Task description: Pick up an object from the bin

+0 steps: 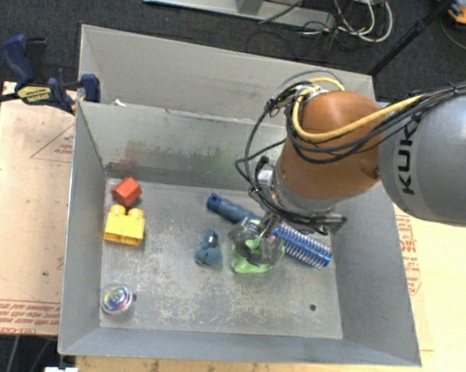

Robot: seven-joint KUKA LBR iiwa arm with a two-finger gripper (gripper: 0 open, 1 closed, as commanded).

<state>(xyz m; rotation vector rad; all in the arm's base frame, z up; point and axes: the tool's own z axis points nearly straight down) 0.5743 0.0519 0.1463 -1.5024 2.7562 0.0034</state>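
- The green object [250, 266], a small translucent green piece, lies on the floor of the bin [200, 308], right of centre.
- The claw [262, 244] stands directly over the green object. Its tip is at the object's upper edge and covers part of it. Whether the two touch cannot be told.
- Claw state: whether the claw is spread, pressed together or pinching the green object cannot be told, because its metal tip merges with the object from above.
- The orange cover [333, 147] and looped cables of the arm [450, 154] sit above the claw. The arm enters from the right.
- The blue brush [306, 246] lies just behind the green object. Its handle points to the upper left of the claw, its bristled head lies to the right, and its middle passes under the claw.
- The small blue piece [209, 253] lies just left of the green object, with a narrow gap between them.
- The yellow block [124, 227] and the red block [127, 191] lie together near the left wall, well apart from the claw.
- The shiny ball [117, 298] rests near the front left corner.
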